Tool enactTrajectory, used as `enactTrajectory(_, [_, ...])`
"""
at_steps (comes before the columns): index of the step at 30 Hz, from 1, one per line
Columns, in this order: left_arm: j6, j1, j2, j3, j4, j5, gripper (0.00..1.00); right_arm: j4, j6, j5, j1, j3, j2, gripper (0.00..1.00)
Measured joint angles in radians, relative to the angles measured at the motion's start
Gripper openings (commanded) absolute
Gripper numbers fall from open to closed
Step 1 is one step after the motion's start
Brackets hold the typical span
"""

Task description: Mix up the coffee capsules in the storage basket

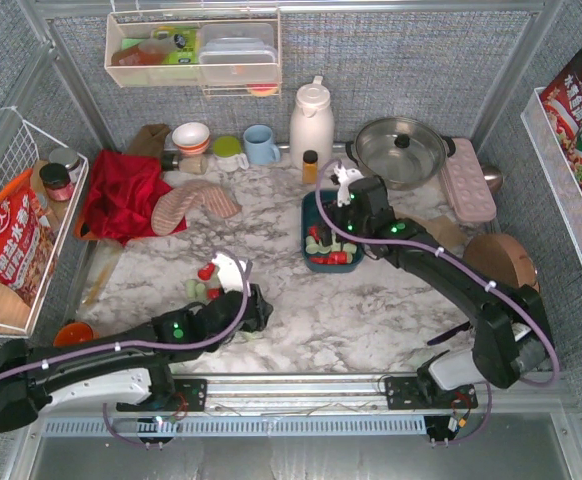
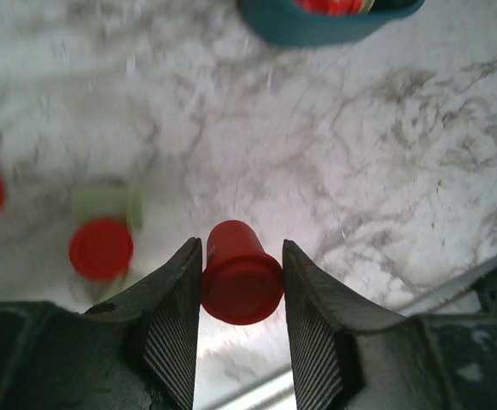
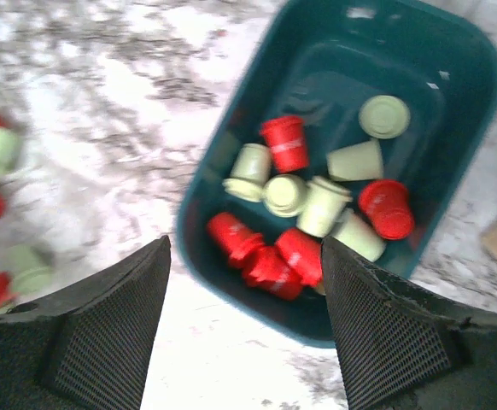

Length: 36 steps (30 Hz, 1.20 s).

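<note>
A red coffee capsule [image 2: 242, 278] sits between the ribbed fingers of my left gripper [image 2: 242, 248], which is shut on it above the marble. Other capsules lie loose nearby, some red [image 2: 101, 248] and some mint green [image 2: 108, 203]. In the top view the left gripper [image 1: 229, 270] is beside that loose cluster [image 1: 197, 288]. The teal storage basket [image 3: 458, 51] holds several red [image 3: 284, 143] and green [image 3: 355, 160] capsules. My right gripper [image 3: 244, 248] hangs open over the basket's near edge, holding nothing. In the top view the right gripper [image 1: 343, 186] is at the basket [image 1: 306, 225].
Behind the basket stand a white jug [image 1: 311, 120], a steel pot [image 1: 401, 150] and a blue mug [image 1: 261, 145]. A red cloth [image 1: 121, 190] lies at the left, a pink tray [image 1: 468, 178] at the right. A white wire basket [image 1: 21, 220] hangs on the left wall.
</note>
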Motion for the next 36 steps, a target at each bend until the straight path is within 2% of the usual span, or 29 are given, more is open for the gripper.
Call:
enactTrajectory(2, [0.137, 0.007, -0.024, -0.055, 0.147, -0.035, 0.42, -0.007, 0.016, -0.068, 0.0, 0.0, -0.025, 0.79])
enactTrajectory(7, [0.566, 0.032, 0.01, -0.18, 0.652, -0.05, 0.43, -0.044, 0.055, -0.271, 0.003, 0.017, -0.058, 0.82])
enactTrajectory(10, [0.767, 0.048, 0.065, -0.209, 0.866, -0.01, 0.43, -0.053, 0.074, -0.379, 0.014, 0.027, -0.063, 0.83])
enactTrajectory(14, [0.957, 0.053, 0.119, -0.225, 1.049, 0.076, 0.43, -0.074, 0.085, -0.496, 0.043, 0.029, -0.062, 0.85])
enactTrajectory(20, [1.059, 0.065, 0.127, -0.238, 1.154, 0.126, 0.43, -0.074, 0.084, -0.624, 0.068, 0.029, -0.035, 0.85])
enactTrajectory(33, [1.07, 0.074, 0.094, -0.268, 1.165, 0.191, 0.43, -0.04, 0.071, -0.742, 0.095, 0.028, -0.022, 0.84])
enactTrajectory(35, [1.068, 0.076, 0.088, -0.273, 1.169, 0.194, 0.43, -0.04, 0.07, -0.749, 0.098, 0.028, -0.026, 0.78])
enactTrajectory(36, [1.066, 0.076, 0.086, -0.275, 1.168, 0.194, 0.43, -0.04, 0.069, -0.75, 0.1, 0.028, -0.026, 0.71])
